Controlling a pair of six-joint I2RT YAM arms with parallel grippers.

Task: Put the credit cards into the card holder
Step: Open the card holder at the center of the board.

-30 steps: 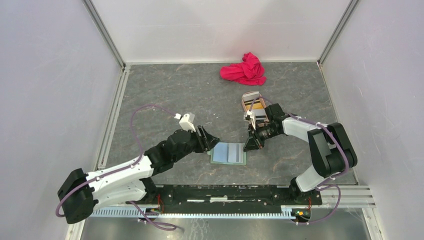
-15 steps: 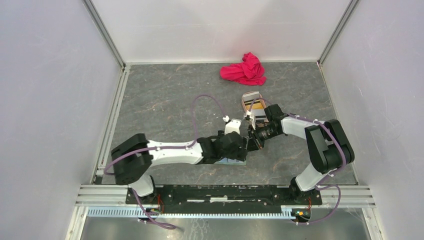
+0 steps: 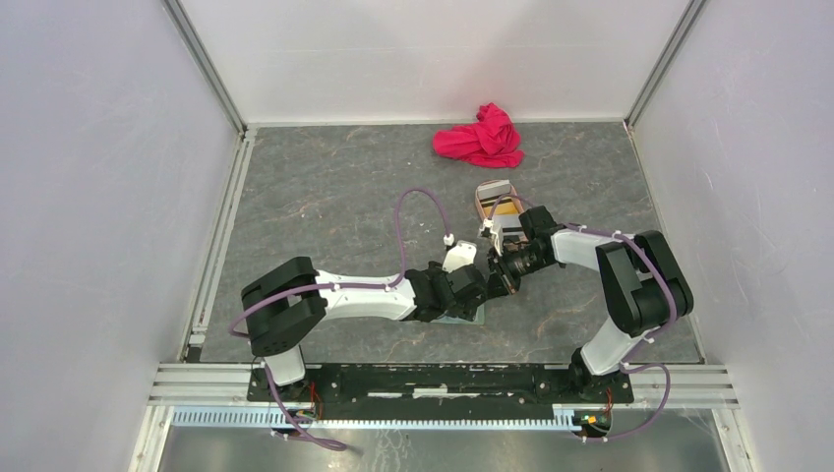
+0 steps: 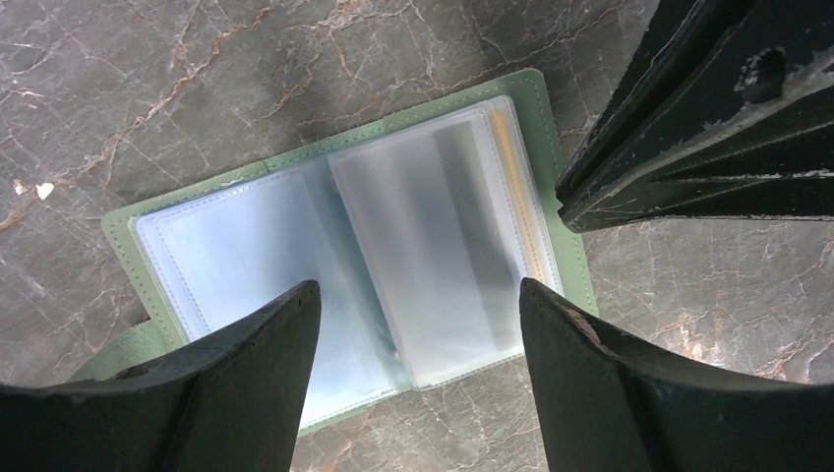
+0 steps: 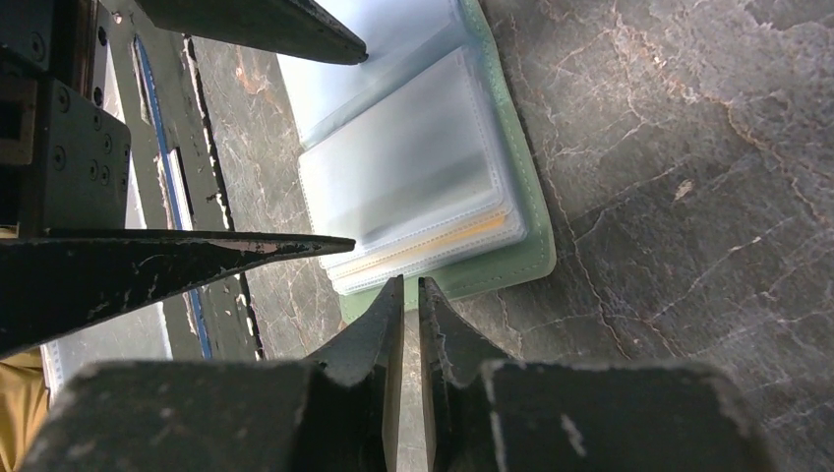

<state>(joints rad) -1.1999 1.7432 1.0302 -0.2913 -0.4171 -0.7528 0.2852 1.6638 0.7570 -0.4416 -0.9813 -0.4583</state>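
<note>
**Partly filled, cards left to load**

Open on the table (image 3: 325, 197) lies the card holder (image 4: 554, 197), with an orange-yellow card (image 5: 462, 236) and a dark-striped card (image 4: 462, 216) showing inside its sleeves. My left pincer (image 4: 418, 290) hangs spread above it. My right pincer (image 5: 411, 285) is pinched almost together beside its edge, with nothing visible between. More credit cards (image 3: 504, 208) sit in the tray (image 3: 482, 195), so I judge the job unfinished.

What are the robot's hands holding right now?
Nothing. The left gripper is open above the card holder; the right gripper is shut at its edge, with no card showing.
</note>
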